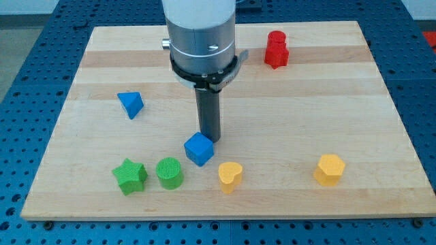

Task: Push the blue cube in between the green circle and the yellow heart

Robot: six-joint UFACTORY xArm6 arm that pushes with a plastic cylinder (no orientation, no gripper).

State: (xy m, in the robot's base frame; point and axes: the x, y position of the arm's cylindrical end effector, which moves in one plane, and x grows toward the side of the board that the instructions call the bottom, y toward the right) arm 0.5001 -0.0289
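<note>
Tip (210, 140) touching blue cube (199, 149) from view's top, holding nothing, no gripper fitted. Cube sitting just above gap between green circle (169, 173) and yellow heart (229, 176). Pushing step seemingly nearly finishing; needing short nudge toward bench (381, 102) bottom.

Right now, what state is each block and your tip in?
my tip: down at the board, against the blue cube's upper edge.
blue cube: just above the gap, not yet between the two.
green circle: upright, left of the gap.
yellow heart: right of the gap.
green star: beside the circle.
blue triangle, red block, yellow hexagon: apart, untouched.
</note>
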